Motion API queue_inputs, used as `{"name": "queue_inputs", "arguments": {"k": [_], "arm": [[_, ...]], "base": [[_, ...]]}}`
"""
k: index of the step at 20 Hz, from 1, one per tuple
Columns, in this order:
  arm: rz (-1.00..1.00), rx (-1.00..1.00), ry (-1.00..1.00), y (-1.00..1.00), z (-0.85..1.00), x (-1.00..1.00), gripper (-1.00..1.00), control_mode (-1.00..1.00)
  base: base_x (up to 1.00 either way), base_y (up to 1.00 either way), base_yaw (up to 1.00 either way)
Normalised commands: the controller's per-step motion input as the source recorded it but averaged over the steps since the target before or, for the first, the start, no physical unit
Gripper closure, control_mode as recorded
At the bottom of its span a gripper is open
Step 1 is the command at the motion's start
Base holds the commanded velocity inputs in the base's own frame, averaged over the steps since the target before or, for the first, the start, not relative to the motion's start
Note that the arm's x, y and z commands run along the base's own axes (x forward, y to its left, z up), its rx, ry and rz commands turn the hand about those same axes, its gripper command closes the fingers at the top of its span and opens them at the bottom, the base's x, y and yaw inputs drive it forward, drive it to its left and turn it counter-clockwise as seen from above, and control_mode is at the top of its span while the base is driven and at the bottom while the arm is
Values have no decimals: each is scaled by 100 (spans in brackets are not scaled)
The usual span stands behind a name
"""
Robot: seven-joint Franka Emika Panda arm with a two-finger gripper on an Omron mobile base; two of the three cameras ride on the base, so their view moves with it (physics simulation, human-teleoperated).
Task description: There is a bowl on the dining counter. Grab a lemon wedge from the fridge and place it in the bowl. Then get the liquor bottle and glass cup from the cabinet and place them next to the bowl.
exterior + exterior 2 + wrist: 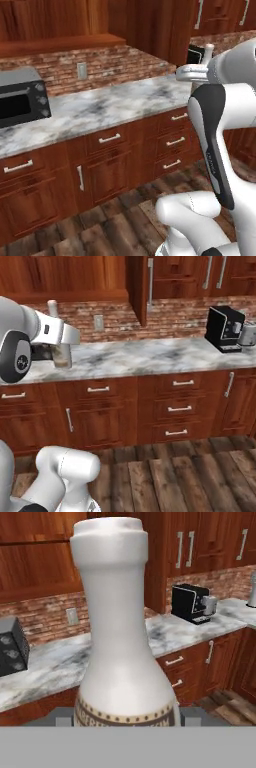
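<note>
A: Liquor bottle [122,637], upright, pinched high on its body by the hand [125,718].
B: Where does it sit?
A: Held in the air in front of the marble bench [150,356], left of the coffee machine [225,328], its neck towards the wall cabinets.

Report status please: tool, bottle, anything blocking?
Tool shut on the liquor bottle, carried above floor. Marble counter ahead, coffee machine at its right end. Nothing blocking seen.
</note>
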Motion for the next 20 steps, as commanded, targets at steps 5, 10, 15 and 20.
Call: {"name": "queue_inputs", "arguments": {"k": [5, 10, 15, 20], "arm": [[0, 0, 0, 0, 0, 0, 100, 100], [0, 0, 0, 0, 0, 0, 100, 100], [0, 0, 0, 0, 0, 0, 100, 100], [0, 0, 0, 0, 0, 0, 100, 100]], "base": [[-49, -20, -75], [-27, -26, -78], [-2, -40, -78], [21, -33, -74]]}}
